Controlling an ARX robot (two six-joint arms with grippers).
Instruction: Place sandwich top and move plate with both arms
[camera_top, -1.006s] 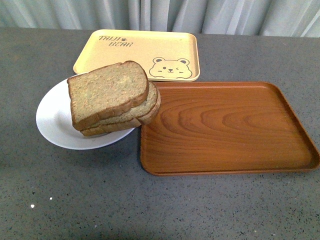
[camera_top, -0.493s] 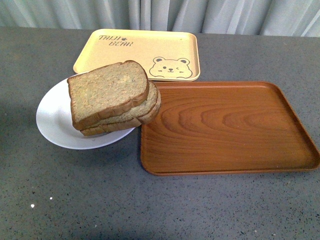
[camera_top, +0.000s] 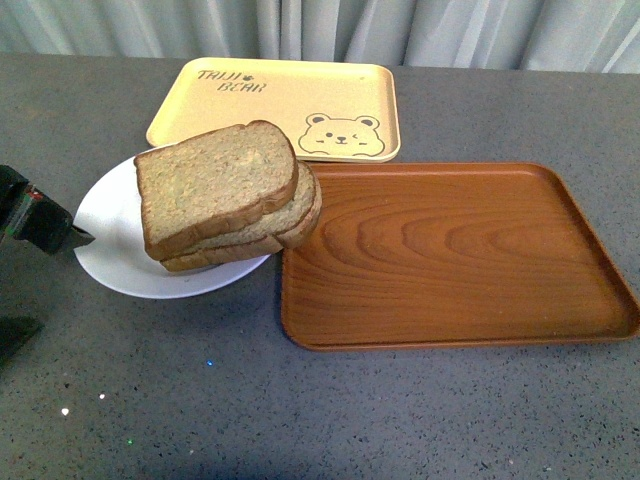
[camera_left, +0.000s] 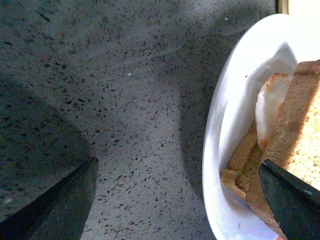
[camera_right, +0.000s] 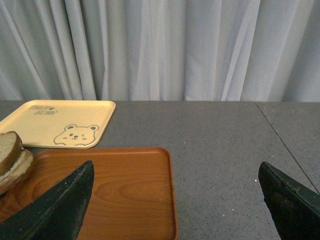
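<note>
The sandwich top (camera_top: 215, 183), a square brown bread slice, lies on a stack of bread on the white plate (camera_top: 108, 250). The stack leans over the plate's right rim toward the wooden tray. My left gripper (camera_top: 58, 268) is open at the plate's left rim, low over the table. In the left wrist view my left gripper (camera_left: 177, 167) straddles the plate's rim (camera_left: 214, 150), with one finger (camera_left: 295, 200) over the bread (camera_left: 300, 125) and a pale filling (camera_left: 270, 105) showing under it. My right gripper (camera_right: 175, 170) is open and empty, above the wooden tray's edge; it is out of the front view.
A brown wood-grain tray (camera_top: 450, 255) lies right of the plate, touching it; it also shows in the right wrist view (camera_right: 120, 185). A pale yellow bear tray (camera_top: 280, 108) lies behind. A curtain (camera_right: 160, 50) hangs at the table's far edge.
My left gripper has come into the front view from the left and now sits at the plate's left rim. The plate and bread have not moved.
</note>
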